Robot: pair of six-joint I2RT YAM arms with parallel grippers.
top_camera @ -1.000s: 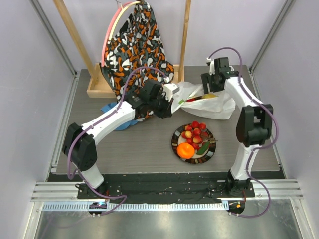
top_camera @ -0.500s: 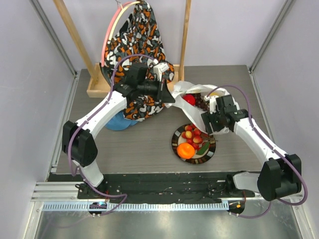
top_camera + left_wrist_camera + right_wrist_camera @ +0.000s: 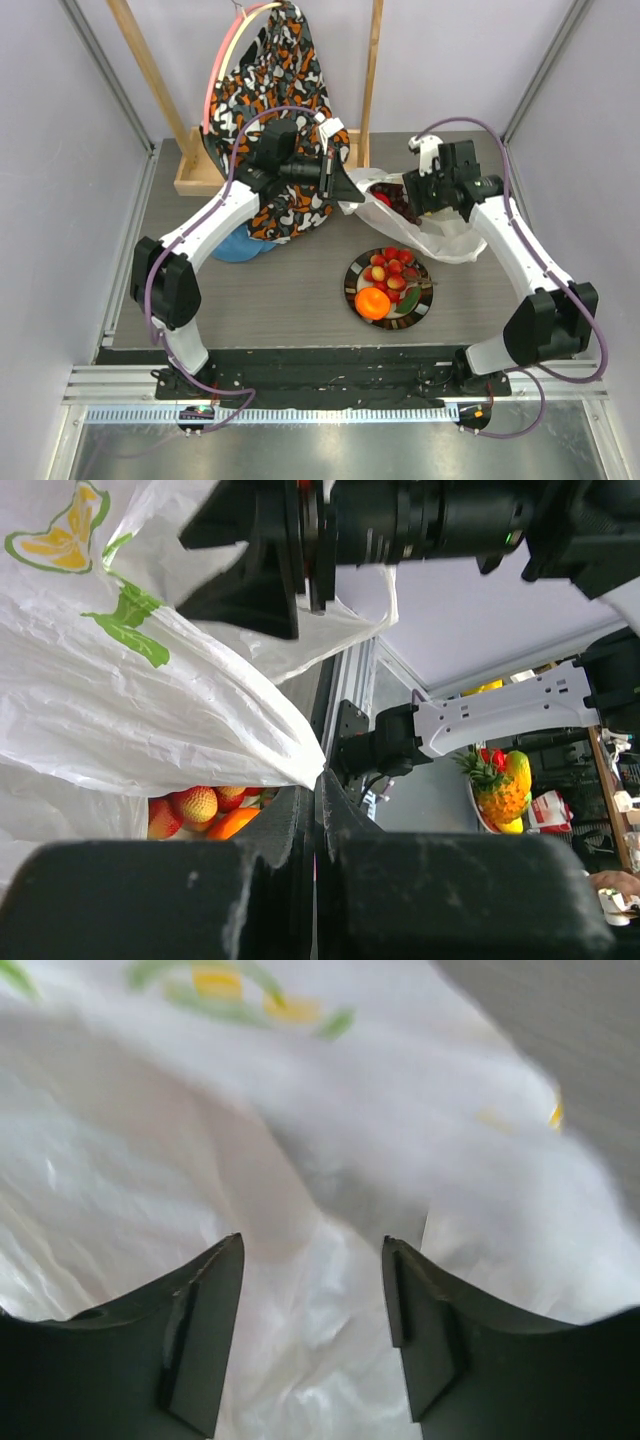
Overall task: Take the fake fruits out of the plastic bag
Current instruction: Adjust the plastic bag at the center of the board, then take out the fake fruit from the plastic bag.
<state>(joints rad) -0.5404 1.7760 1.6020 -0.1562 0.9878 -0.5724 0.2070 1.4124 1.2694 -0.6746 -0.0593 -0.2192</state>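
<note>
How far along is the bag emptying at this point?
Done: a glossy orange and several small red strawberries lie on the round dark-rimmed plate. In hand: the left gripper pinches the thin translucent white plastic bag open; the right gripper, fingers apart, hovers at its mouth. Left: a red apple and dark grapes inside.

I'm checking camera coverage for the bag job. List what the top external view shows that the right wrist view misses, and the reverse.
Only the top view: the plate holding an orange and strawberries, and the left gripper shut on the plastic bag at its edge. Only the right wrist view: the right gripper with its fingers spread open just over the crinkled plastic, and the green-yellow print close up. Both: the plastic bag itself.
</note>
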